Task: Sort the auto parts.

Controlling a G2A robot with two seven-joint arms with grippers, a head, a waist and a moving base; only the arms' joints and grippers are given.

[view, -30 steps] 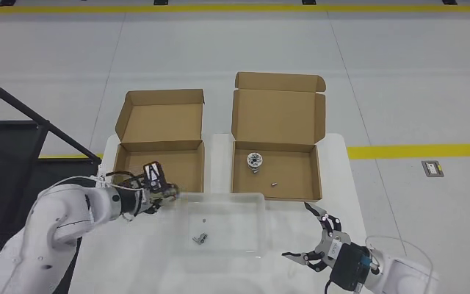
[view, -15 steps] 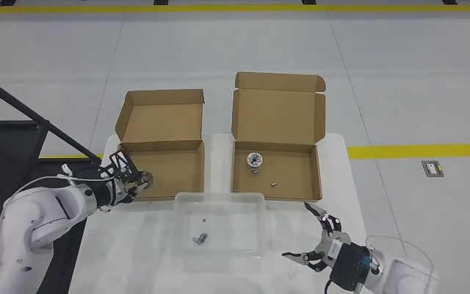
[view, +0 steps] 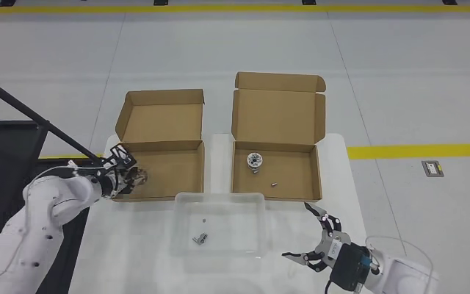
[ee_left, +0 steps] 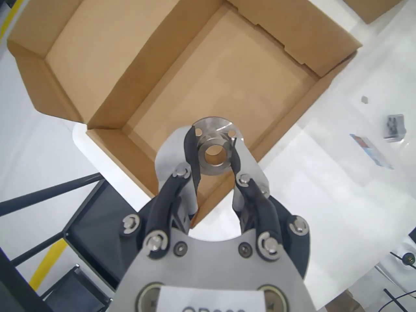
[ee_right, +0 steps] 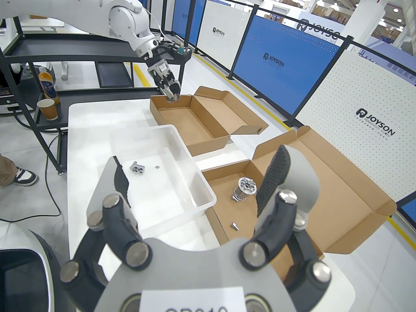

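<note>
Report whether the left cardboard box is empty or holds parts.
Empty: the left box shows a bare cardboard floor. The flanged metal part is clamped in the left gripper above its edge, not inside.

Shiny smooth metal flange (ee_left: 211,126), matt cardboard box (ee_left: 227,76) (glossy clear-plastic tray (view: 235,220)).

tray (view: 232,220) before left box (view: 173,170), right box (view: 291,173)

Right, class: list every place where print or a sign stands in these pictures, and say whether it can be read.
White paper label at the left tool's base: cut by the picture's edge, unreadable.
Matching white label at the right tool's base: also cut off.
White and blue fence panels: a company logo and name, left unquoted.
Orange drink bottle: label too small.
</note>
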